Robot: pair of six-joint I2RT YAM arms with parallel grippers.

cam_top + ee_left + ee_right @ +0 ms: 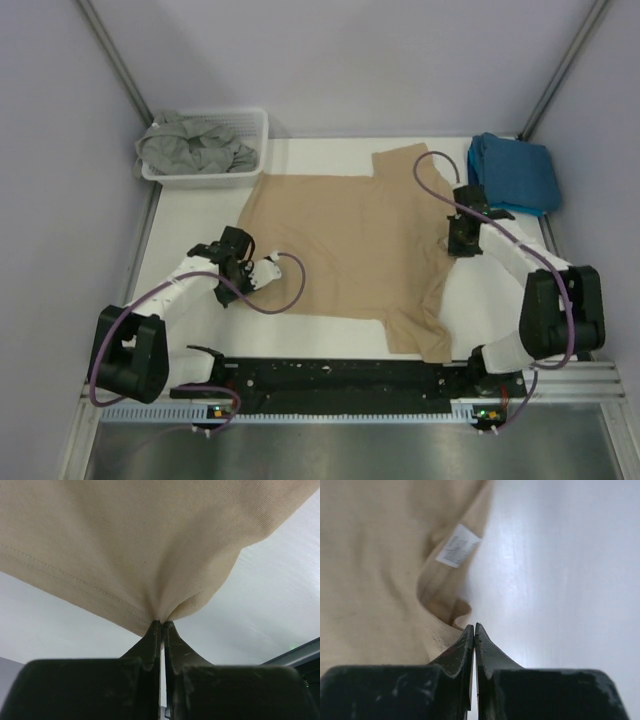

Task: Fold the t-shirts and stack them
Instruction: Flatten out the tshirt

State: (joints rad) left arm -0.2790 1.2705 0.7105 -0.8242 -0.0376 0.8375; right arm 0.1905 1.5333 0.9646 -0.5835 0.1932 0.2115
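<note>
The tan t-shirt (pixel 350 240) lies spread flat on the white table. My left gripper (pixel 262 272) is at its left edge, shut on a pinch of the tan cloth near the stitched hem (pixel 150 540), with the jaws (pixel 163 622) closed tight. My right gripper (pixel 455 240) is at the shirt's right edge. Its jaws (pixel 474 626) are shut with nothing showing between the tips; the tan cloth (pixel 370 580) and a white label (pixel 457 552) lie just to their left. The teal-blue t-shirt (pixel 515 172) lies folded at the back right. The grey-green t-shirt (pixel 195 145) is bunched in the basket.
A white slatted basket (pixel 255 125) stands at the back left corner. A black rail (pixel 340 375) runs along the near edge between the arm bases. Grey walls close in the table on three sides.
</note>
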